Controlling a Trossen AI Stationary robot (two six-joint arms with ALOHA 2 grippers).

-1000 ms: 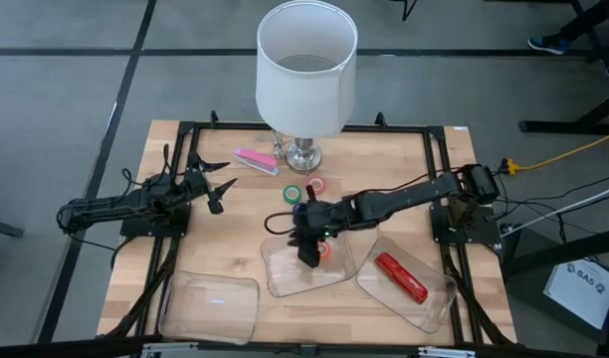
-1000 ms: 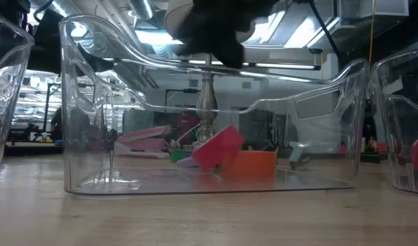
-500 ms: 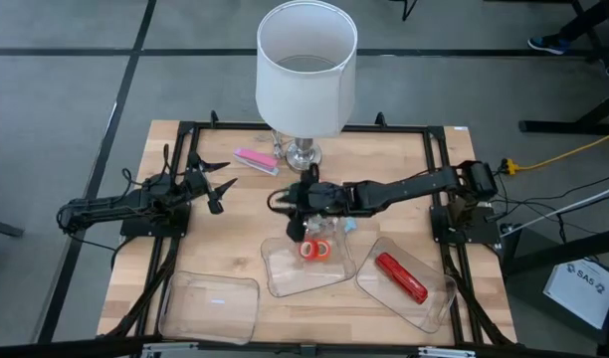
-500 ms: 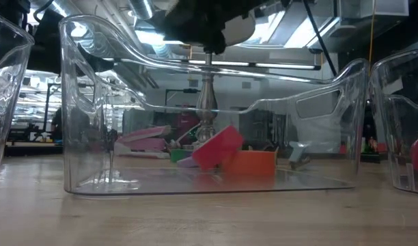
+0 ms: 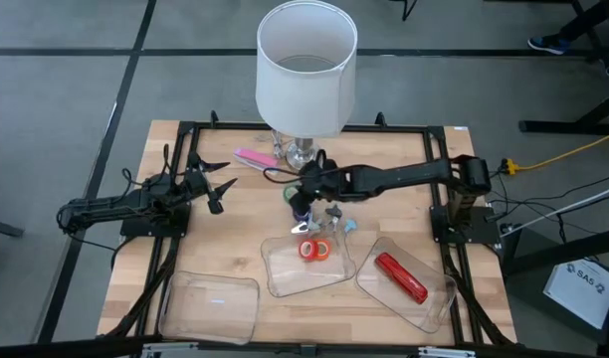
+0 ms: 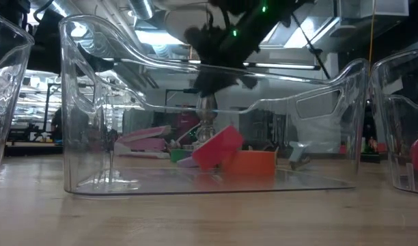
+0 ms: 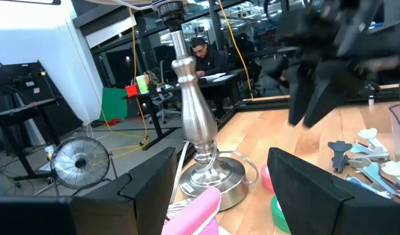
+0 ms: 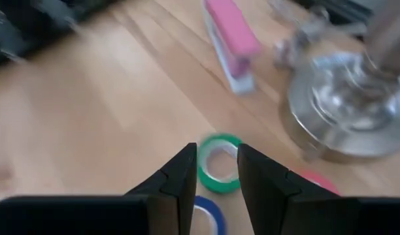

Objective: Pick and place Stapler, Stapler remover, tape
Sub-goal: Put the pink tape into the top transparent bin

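My right gripper [image 5: 303, 202] hangs open above the loose tape rolls beside the lamp base [image 8: 357, 111]. A green ring [image 8: 219, 163] and a blue ring [image 8: 203, 219] lie flat on the table just past its fingers, and a pink roll [image 8: 314, 179] lies farther off. In the middle clear tray [image 5: 280, 273], a red roll [image 6: 219, 147] leans tilted on an orange roll [image 6: 253, 164]. The pink stapler [image 5: 255, 159] lies on the table near the lamp. A red stapler [image 5: 399, 276] lies in the right tray. Pale blue staple removers [image 5: 342, 221] lie next to the middle tray. My left gripper [image 5: 223, 189] waits open at the table's left.
The tall lamp with its white shade [image 5: 306, 65] stands at the table's far middle, close to the right arm. A third clear tray [image 5: 210, 303] sits at the near left. Bare wood lies between the left gripper and the tape rolls. A person sits in the room beyond the table.
My right gripper has moved from above the middle tray toward the table's far edge, ending above the loose tape rolls by the lamp base. The red and orange rolls have stayed in the tray.
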